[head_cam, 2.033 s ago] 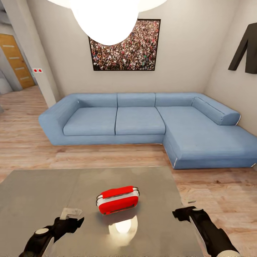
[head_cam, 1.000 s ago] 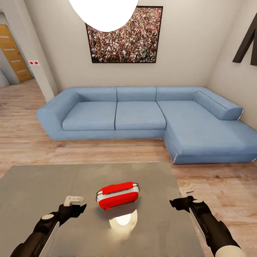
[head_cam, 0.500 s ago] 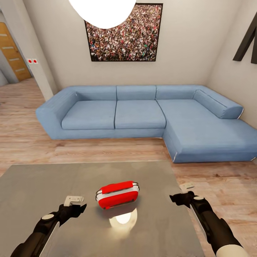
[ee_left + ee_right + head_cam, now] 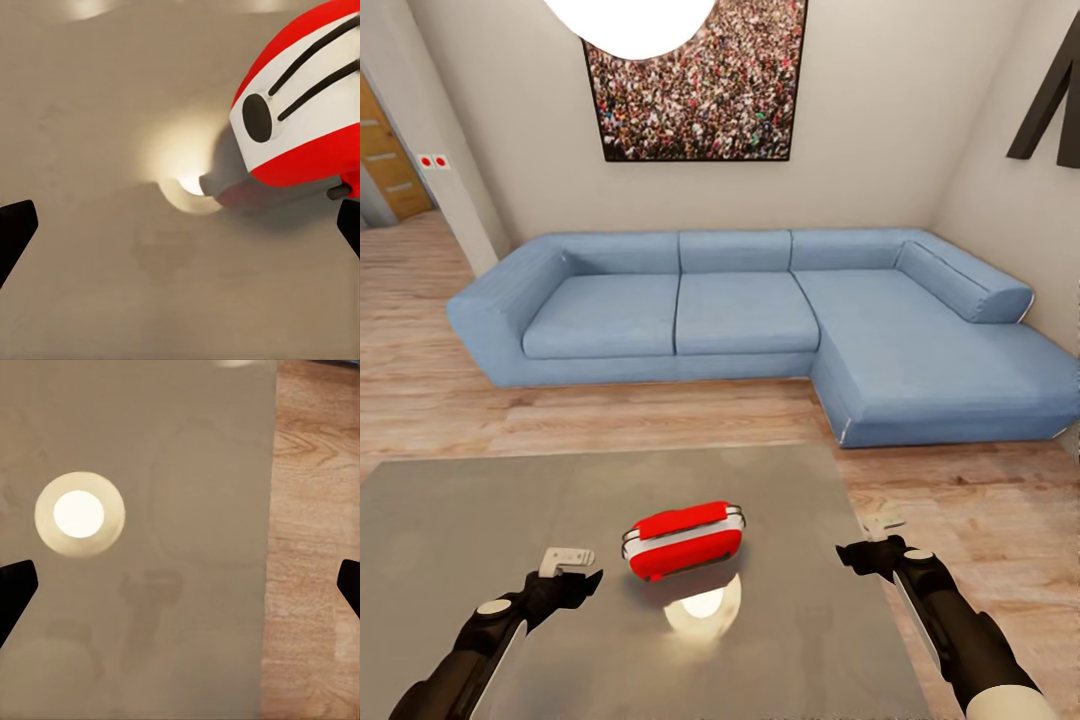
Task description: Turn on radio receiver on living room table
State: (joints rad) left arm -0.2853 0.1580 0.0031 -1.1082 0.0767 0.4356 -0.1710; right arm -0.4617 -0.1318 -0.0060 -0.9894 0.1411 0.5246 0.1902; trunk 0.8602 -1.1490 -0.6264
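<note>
The radio receiver [image 4: 683, 540], bright red with a white band, lies on the glossy grey table [image 4: 450, 520] near its middle. In the left wrist view the radio receiver [image 4: 307, 112] shows a white face with a black oval dial and two black slots. My left gripper [image 4: 575, 568] hovers open above the table to the radio's left, a short gap away. My right gripper [image 4: 868, 538] is open over the table's right edge, farther from the radio. In both wrist views the black fingertips [image 4: 15, 232] [image 4: 15, 589] stand wide apart with nothing between them.
Beyond the table a blue L-shaped sofa [image 4: 760, 320] spans the room on the wood plank floor [image 4: 660, 415]. A crowd picture [image 4: 695, 85] hangs on the wall behind a white pendant lamp [image 4: 630, 20], whose reflection [image 4: 702, 605] glows beside the radio. The table's right edge meets the floor [image 4: 315, 547].
The whole head picture has shifted as the camera moved nearer and turned slightly. Both grippers keep about the same places on either side of the radio.
</note>
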